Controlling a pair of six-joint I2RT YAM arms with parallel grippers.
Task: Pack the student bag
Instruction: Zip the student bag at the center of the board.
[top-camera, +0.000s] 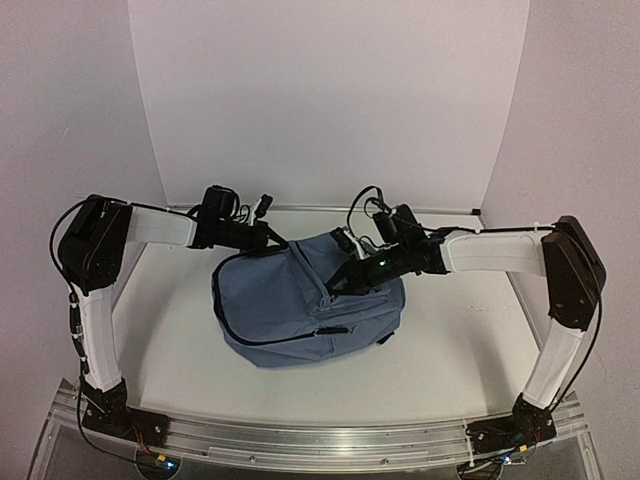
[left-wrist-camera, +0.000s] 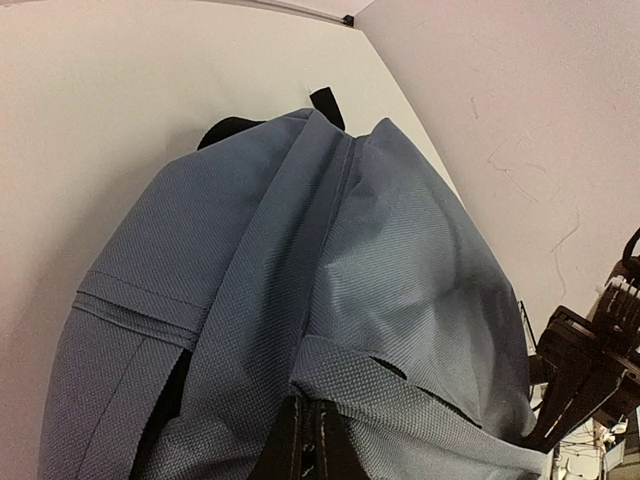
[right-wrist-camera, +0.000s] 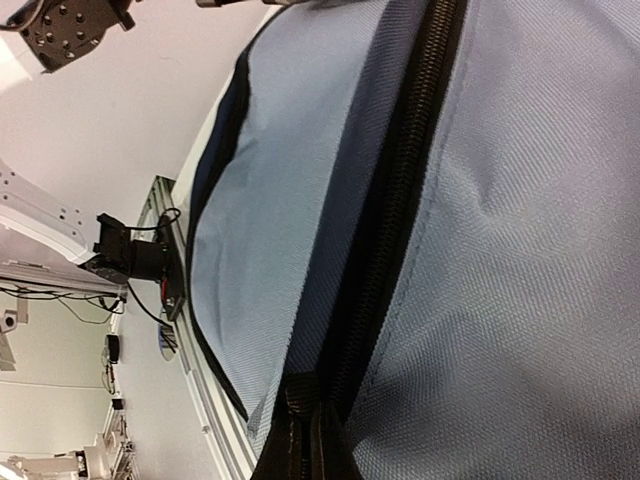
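Note:
The slate-blue student bag (top-camera: 290, 305) lies on the white table between both arms. My left gripper (top-camera: 275, 240) is at its far left top edge. In the left wrist view the dark fingers (left-wrist-camera: 300, 445) are pressed together, pinching the blue fabric of the student bag (left-wrist-camera: 400, 270). My right gripper (top-camera: 340, 283) reaches down onto the bag's upper middle. In the right wrist view that gripper (right-wrist-camera: 312, 445) is shut on the fabric at the end of the dark zipper (right-wrist-camera: 400, 190). What is inside the bag is hidden.
White walls stand close behind and beside the table (top-camera: 460, 330). A metal rail (top-camera: 330, 440) runs along the near edge, carrying both arm bases. Black shoulder straps (left-wrist-camera: 235, 128) poke out beyond the bag's far end. The right arm's gripper body (left-wrist-camera: 590, 370) shows at the left wrist view's right edge.

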